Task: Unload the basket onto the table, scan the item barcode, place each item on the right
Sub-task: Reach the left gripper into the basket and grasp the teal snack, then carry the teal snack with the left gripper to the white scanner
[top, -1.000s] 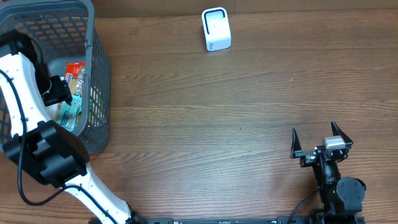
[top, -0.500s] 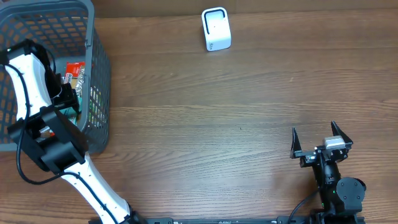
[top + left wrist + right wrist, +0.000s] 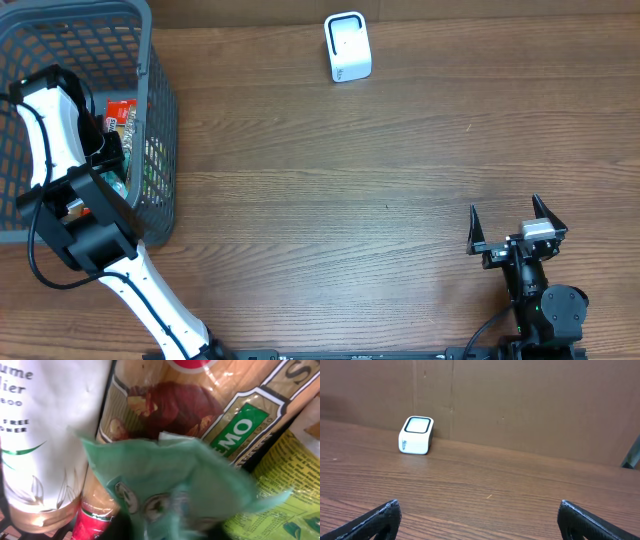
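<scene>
My left gripper [image 3: 108, 158] reaches down into the grey basket [image 3: 162, 110] at the far left. In the left wrist view a crumpled teal packet [image 3: 170, 480] fills the lower middle, right where the jaws sit. It is blurred and hides my fingers, so a grip does not show. A sliver of the teal packet [image 3: 116, 184] shows beside the arm from overhead. The white barcode scanner [image 3: 348, 46] stands at the table's far edge, also in the right wrist view [image 3: 415, 435]. At the near right my right gripper [image 3: 508, 228] is open and holds nothing.
Under the teal packet lie a brown nut bag [image 3: 170, 405], a white pouch [image 3: 45, 425] and a yellow-green packet [image 3: 282, 490]. A red-labelled item [image 3: 120, 108] shows by the basket wall. Brown wooden table [image 3: 380, 200] runs between basket and right arm.
The left arm has pushed further into the basket and settled over the teal packet, with the last half second nearly still. The right arm has not moved.
</scene>
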`<state>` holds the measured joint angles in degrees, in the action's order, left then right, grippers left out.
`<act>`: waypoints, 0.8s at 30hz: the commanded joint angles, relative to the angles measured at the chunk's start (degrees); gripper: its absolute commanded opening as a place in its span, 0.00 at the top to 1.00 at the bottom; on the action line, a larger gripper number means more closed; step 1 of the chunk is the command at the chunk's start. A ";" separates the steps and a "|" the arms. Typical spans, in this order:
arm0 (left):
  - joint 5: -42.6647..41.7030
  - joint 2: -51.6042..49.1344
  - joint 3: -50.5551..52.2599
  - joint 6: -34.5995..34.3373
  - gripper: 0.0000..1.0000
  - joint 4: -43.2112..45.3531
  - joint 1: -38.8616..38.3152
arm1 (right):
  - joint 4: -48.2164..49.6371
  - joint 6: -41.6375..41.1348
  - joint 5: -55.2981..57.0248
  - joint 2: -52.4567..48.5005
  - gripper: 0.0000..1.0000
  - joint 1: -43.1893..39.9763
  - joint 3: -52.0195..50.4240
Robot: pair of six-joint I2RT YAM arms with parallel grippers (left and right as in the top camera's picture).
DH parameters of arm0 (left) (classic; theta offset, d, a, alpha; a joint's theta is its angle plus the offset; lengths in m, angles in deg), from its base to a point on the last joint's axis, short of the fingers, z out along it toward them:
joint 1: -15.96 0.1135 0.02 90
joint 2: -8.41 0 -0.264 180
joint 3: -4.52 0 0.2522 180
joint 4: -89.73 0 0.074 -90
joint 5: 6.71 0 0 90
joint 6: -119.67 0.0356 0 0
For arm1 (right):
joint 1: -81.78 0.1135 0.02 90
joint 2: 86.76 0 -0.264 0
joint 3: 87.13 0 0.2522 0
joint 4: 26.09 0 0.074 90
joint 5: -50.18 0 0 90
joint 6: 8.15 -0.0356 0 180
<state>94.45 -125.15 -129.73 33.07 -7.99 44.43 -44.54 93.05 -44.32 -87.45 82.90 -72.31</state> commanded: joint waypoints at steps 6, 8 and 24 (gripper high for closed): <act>-0.90 -0.92 -4.81 -2.93 0.96 -1.84 -0.39 | 0.28 0.20 -0.13 0.52 0.00 0.09 -0.57; -2.69 -0.90 -9.35 -3.41 0.96 -4.28 -0.37 | 0.28 0.20 -0.13 0.52 0.00 0.09 -0.57; -56.46 1.95 -59.49 -11.85 0.96 -6.64 -0.44 | 0.28 0.20 -0.13 0.52 0.00 0.09 -0.57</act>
<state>54.45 -125.89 -186.76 26.47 -16.43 44.43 -44.54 93.09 -44.34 -87.45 82.90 -72.31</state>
